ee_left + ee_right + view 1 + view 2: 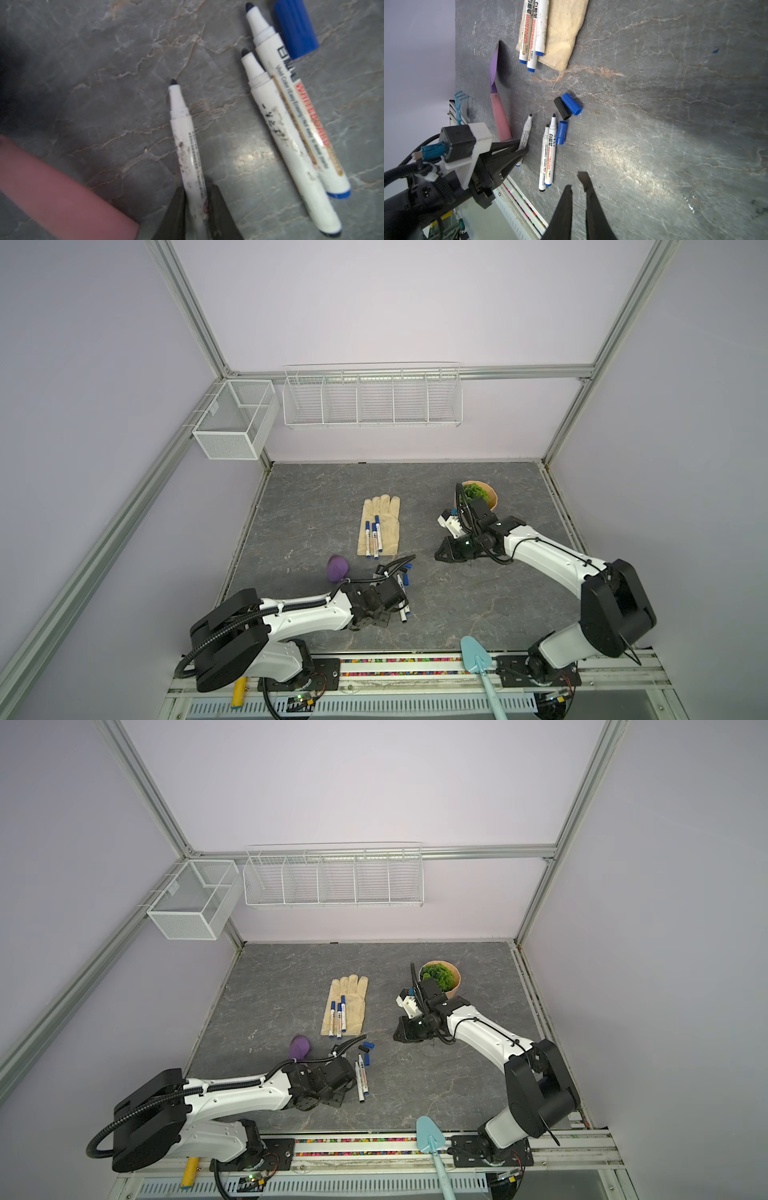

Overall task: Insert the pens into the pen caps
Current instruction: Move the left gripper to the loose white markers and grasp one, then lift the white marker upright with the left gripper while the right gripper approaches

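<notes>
Down low, left tool (196, 199) pinches a slim, scuffed white pen (182, 133) — uncapped.

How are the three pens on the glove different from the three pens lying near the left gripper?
The pens on the glove wear blue caps; the pens near the left gripper are bare-tipped, their loose caps lying beside them. The glove pens rest on cloth; the others lie on the table. None on the glove is gripped; the left gripper pinches one. All are slim, white and labelled.

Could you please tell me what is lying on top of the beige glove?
Three capped pens lie side by side on the glove, their lower blue ends reaching past its cuff onto the table. Whatever lies beneath the glove is covered.
</notes>
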`<state>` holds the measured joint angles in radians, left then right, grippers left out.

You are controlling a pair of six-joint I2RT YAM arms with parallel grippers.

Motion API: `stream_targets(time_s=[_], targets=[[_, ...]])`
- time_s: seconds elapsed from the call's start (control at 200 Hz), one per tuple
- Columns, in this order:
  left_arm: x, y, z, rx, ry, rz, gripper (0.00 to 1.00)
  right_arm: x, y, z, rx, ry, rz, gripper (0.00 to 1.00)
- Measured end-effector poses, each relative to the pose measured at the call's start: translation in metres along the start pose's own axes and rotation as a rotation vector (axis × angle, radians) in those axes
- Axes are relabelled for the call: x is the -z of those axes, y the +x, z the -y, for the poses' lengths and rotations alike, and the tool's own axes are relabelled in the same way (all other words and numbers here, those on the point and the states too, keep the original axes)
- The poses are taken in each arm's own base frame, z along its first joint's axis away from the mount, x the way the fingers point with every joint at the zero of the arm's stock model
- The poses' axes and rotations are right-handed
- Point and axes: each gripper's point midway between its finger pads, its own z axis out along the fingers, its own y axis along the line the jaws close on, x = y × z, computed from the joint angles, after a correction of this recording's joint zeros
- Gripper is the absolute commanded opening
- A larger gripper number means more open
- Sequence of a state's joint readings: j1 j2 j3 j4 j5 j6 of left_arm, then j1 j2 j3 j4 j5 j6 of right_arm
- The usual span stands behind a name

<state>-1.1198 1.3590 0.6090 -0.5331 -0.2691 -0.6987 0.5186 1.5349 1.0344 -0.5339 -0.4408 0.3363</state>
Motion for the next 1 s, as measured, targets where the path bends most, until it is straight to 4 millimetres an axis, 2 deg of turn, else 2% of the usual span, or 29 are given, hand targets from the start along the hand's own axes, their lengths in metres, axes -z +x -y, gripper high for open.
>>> stream_targets(time_s=[0.105, 0.2, 0.335, 0.465, 0.61, 0.7, 0.999], targets=[[-0.001, -0.007, 0.002, 0.003, -0.018, 0.010, 0.00, 0.000, -0.001, 0.000, 0.001, -0.001, 0.003, 0.18], [-0.001, -0.018, 0.005, -0.013, -0.040, 0.036, 0.00, -0.001, -0.003, -0.001, -0.002, -0.010, 0.016, 0.22], [0.007, -0.057, 0.024, -0.063, -0.007, 0.159, 0.00, -0.005, -0.002, -0.005, -0.019, -0.032, 0.022, 0.30], [0.017, -0.098, 0.048, -0.048, 0.082, 0.308, 0.00, -0.010, -0.005, -0.020, -0.008, -0.065, 0.039, 0.38], [0.028, -0.124, 0.066, -0.038, 0.173, 0.411, 0.00, -0.012, -0.014, -0.035, 0.000, -0.103, 0.079, 0.42], [0.035, -0.130, 0.071, -0.031, 0.218, 0.457, 0.00, -0.013, -0.019, -0.042, 0.007, -0.118, 0.104, 0.42], [0.050, -0.124, 0.065, -0.018, 0.298, 0.549, 0.00, -0.020, -0.021, -0.053, 0.029, -0.142, 0.114, 0.39]])
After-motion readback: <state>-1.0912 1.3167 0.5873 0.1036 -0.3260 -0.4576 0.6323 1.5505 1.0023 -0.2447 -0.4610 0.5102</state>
